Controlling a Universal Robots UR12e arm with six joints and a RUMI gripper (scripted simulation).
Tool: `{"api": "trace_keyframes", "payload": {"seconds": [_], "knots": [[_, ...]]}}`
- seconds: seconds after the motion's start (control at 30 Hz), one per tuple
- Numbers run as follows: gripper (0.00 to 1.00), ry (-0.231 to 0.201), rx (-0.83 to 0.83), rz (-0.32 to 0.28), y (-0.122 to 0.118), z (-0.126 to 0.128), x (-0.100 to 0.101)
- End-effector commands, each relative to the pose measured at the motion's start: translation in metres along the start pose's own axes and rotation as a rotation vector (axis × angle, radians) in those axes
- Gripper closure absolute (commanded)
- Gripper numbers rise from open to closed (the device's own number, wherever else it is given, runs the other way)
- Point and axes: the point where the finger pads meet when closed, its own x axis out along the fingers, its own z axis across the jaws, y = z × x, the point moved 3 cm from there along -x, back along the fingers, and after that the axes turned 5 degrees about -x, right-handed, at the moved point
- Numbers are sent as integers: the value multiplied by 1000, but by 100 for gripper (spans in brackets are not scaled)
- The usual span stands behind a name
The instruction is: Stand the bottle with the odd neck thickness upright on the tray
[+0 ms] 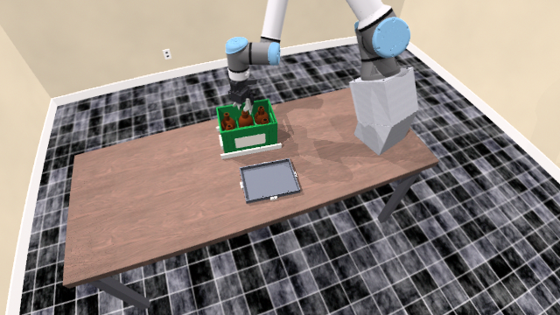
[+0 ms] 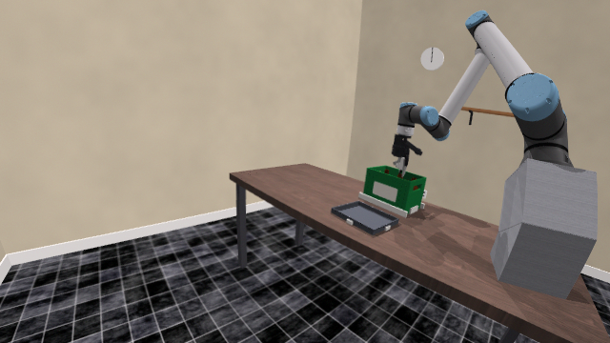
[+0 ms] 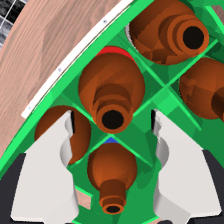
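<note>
The green crate (image 1: 272, 139) (image 2: 413, 196) (image 3: 171, 100) holds several brown bottles. My gripper (image 1: 242, 108) (image 2: 400, 169) (image 3: 112, 111) points down into it, jaws partly open and empty. In the wrist view the jaws stand on either side of one bottle's neck, with a gap on both sides. This middle bottle (image 1: 245, 121) (image 3: 110, 82) stands in its compartment. Another bottle (image 3: 111, 165) is below it in the wrist view, and a further bottle is partly behind the left jaw. No neck difference can be told. The grey tray (image 1: 270, 180) (image 2: 364, 216) holds no bottle.
A white strip (image 1: 251, 151) (image 2: 381, 204) runs along the crate's tray-facing side. The tray lies in front of it, with small white blocks at its edges. The robot's grey pedestal (image 1: 385, 109) (image 2: 548, 229) stands at the table's right end. The crate walls and dividers surround the bottles.
</note>
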Motion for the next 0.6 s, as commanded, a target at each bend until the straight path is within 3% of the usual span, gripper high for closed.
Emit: {"api": "trace_keyframes", "payload": {"seconds": [0.0,0.57], "knots": [[62,1,0,-1,0,0,-8],[62,1,0,-1,0,0,-56]]}}
